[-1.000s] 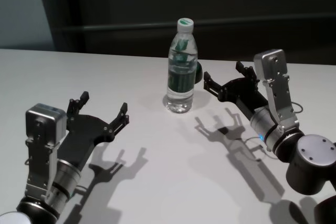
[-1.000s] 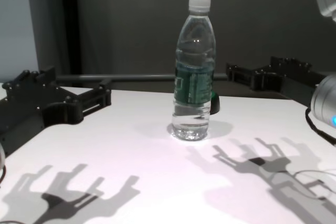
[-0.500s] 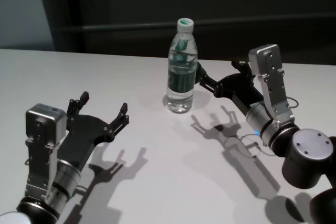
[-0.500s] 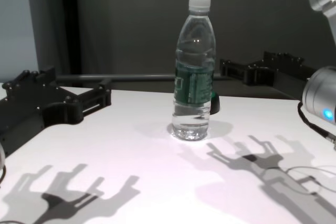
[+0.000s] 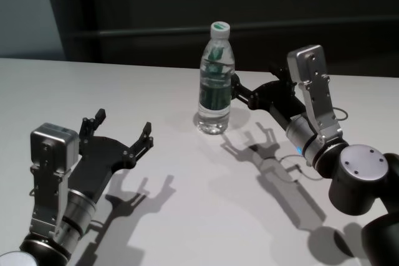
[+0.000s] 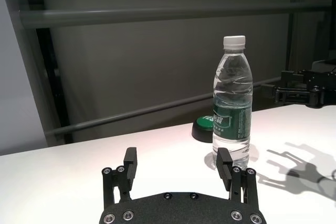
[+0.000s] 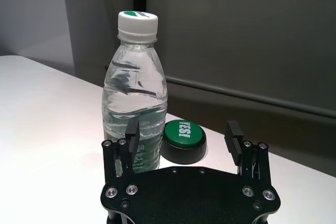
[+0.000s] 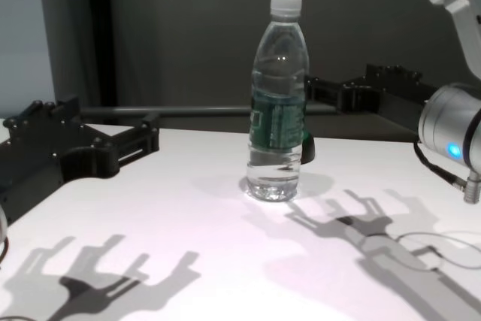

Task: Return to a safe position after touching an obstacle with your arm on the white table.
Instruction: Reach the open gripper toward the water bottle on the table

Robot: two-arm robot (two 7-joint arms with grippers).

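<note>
bottle (image 5: 216, 85) upright, centre frame on white table (image 5: 187, 216) | right gripper (image 5: 254, 90) spread wide, nearest finger at its label | left gripper (image 5: 122, 130) released, lower left | risk: sideways retreat tips bottle

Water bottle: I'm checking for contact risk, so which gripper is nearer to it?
Right. The right gripper sits right beside the water bottle, at label height. The left gripper is well off, nearer the robot, on its left.
</note>
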